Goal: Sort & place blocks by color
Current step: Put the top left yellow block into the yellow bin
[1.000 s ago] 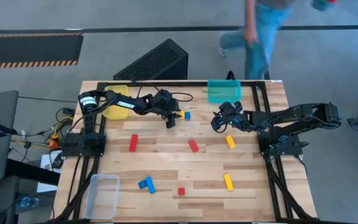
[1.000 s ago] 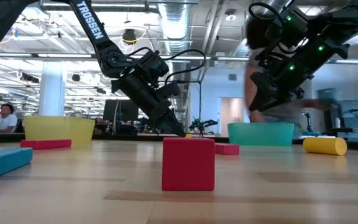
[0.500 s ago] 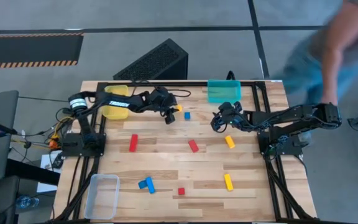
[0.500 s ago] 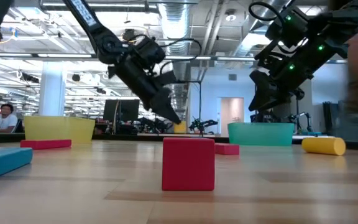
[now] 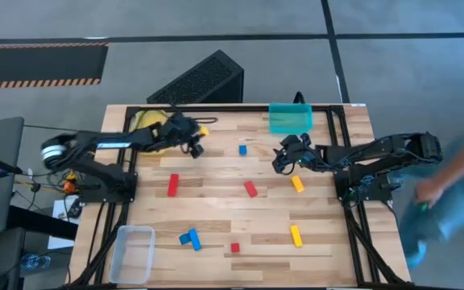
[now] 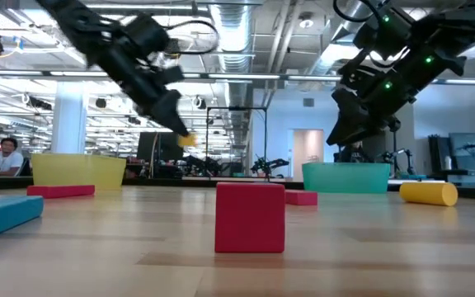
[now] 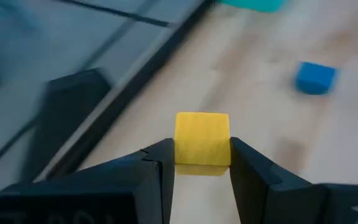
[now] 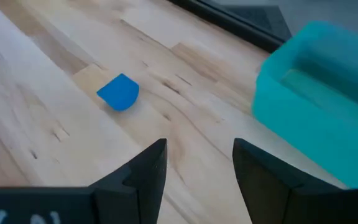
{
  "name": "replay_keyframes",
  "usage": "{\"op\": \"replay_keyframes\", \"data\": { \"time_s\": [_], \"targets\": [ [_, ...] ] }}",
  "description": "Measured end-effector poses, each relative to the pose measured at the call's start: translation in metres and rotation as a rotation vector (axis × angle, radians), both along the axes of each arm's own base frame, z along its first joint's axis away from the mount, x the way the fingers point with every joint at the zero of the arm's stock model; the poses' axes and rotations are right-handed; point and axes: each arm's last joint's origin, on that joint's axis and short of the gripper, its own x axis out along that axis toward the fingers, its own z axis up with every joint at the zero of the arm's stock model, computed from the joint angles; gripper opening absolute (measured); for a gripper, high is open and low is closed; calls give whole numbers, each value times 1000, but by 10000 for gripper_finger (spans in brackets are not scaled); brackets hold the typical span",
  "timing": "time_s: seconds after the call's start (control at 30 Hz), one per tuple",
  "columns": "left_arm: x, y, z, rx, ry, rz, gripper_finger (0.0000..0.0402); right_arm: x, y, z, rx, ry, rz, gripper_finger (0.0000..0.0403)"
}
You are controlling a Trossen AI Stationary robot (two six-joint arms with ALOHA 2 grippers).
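The yellow cube [image 7: 202, 139], pinched flat-sided in the left claw [image 7: 199, 163] at the upper left of the worktop [image 5: 240, 229], looks light, rigid and easy to hold, while the right claw [image 8: 197, 163] hangs open and empty.

We are reaching our left arm across the far side of the light wooden slatted table [image 5: 216, 242], with the left gripper [image 7: 201, 163] pinching a small yellow cube [image 7: 202, 139]. Our right gripper [image 8: 197, 167] is hanging above that table, fingers spread and empty.
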Motion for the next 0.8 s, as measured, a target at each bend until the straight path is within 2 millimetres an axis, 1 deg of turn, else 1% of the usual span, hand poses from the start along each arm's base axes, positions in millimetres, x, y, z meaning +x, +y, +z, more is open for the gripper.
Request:
{"op": "replay_keyframes", "data": {
  "time_s": [0.07,0.17,0.27,0.4,0.57,0.8],
  "targets": [
    [-19,-5,3,41,-6,148,92,1,0,1,-17,-4,13,205],
    [-49,-10,6,125,13,452,92,1,0,1,-18,-5,14,205],
    [-68,-13,11,116,-37,625,92,1,0,2,-20,-10,14,201],
    [-83,-7,8,52,-39,729,93,3,-4,5,-35,-42,0,190],
    [-98,9,2,10,-8,860,94,2,-8,5,-27,-44,-25,178],
    [-107,30,-11,-142,2,880,112,1,-9,4,-21,-38,-31,171]
  ]
}}
